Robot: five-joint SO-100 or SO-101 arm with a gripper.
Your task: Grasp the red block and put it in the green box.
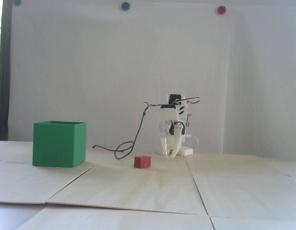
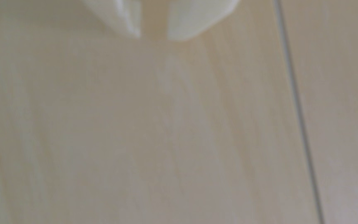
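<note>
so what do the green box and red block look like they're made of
The green box: probably rigid plastic, with thin walls at the open rim and an even, matte colour. The red block: matte dark red with softly rounded edges, perhaps foam or painted wood; the material is unclear.

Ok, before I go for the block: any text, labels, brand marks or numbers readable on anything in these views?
None can be read in either view.
Red block: plain faces, no marking.
Green box: plain walls, no label.
Arm and gripper: white parts with no legible print; too small to rule out fine marks.
Round dots on the wall: plain colour, no characters.
Wrist view: blurred bare table only.
</note>
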